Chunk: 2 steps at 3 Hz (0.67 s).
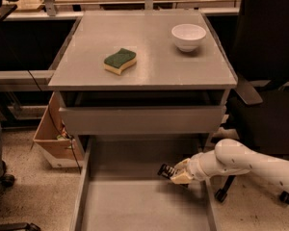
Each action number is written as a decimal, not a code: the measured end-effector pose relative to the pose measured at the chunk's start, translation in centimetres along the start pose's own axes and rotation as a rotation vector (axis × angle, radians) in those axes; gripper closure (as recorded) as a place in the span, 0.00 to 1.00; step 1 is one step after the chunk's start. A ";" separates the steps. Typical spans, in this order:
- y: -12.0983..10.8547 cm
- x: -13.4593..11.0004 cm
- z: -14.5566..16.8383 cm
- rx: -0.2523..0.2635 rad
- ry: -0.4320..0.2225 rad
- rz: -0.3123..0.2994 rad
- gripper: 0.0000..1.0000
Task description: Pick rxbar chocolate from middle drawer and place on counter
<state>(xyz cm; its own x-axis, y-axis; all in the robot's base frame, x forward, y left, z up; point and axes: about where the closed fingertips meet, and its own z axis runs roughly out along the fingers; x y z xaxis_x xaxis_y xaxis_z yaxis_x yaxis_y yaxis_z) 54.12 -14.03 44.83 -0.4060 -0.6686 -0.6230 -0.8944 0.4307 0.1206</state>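
The middle drawer [135, 206] is pulled out wide below the cabinet, and its grey floor is bare. My gripper [172, 173] reaches in from the right, over the drawer's back right part. It is shut on the rxbar chocolate [164, 170], a small dark bar with pale marks that sticks out to the left of the fingers, a little above the drawer floor. The counter [149, 76] is the grey cabinet top above, further back.
A green-and-yellow sponge [120, 60] and a white bowl [188, 36] sit on the counter. A shallower drawer with a plain grey front [142, 120] stands slightly open above. A cardboard box [50, 141] is at the left, a black office chair [269, 66] at the right.
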 end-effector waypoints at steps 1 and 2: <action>2.9 -1.3 -3.2 -0.054 -0.019 -0.016 1.00; 4.8 -4.0 -9.1 0.027 -0.025 -0.086 1.00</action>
<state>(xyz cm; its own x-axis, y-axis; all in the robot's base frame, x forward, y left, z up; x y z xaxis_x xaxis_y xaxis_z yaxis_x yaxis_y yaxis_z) 49.74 -14.81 54.93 -0.3226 -0.6886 -0.6494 -0.9203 0.3887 0.0450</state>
